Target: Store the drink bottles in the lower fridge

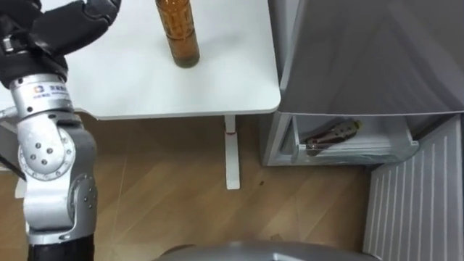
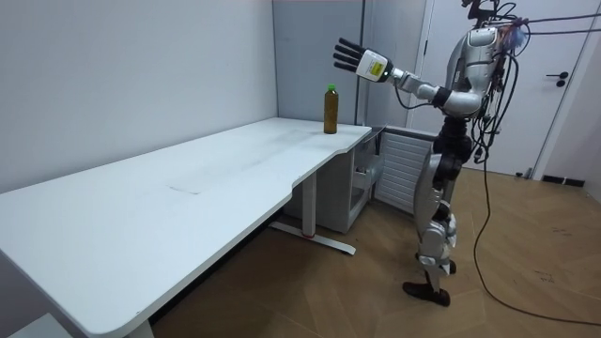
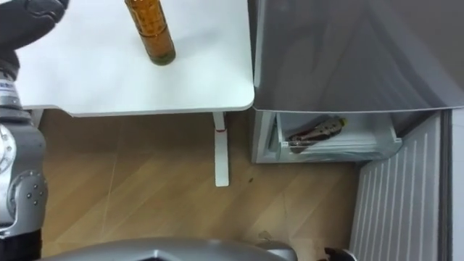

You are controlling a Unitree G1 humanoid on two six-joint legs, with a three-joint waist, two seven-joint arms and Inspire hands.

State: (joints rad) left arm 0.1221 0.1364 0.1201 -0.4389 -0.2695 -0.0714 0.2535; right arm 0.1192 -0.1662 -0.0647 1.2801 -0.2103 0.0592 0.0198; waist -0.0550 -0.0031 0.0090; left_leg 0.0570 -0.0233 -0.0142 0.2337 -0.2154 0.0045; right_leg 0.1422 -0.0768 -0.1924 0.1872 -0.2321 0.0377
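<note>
Amber bottle (image 1: 177, 32) on table (image 1: 109, 87); eye views add second bottle (image 1: 332, 135) in drawer (image 1: 362, 154).

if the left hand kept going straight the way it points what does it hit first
Likely nothing close: the left hand, open, points above and past the bottle on the table, so its line looks free up to the grey wall behind. Depth is unclear.
</note>
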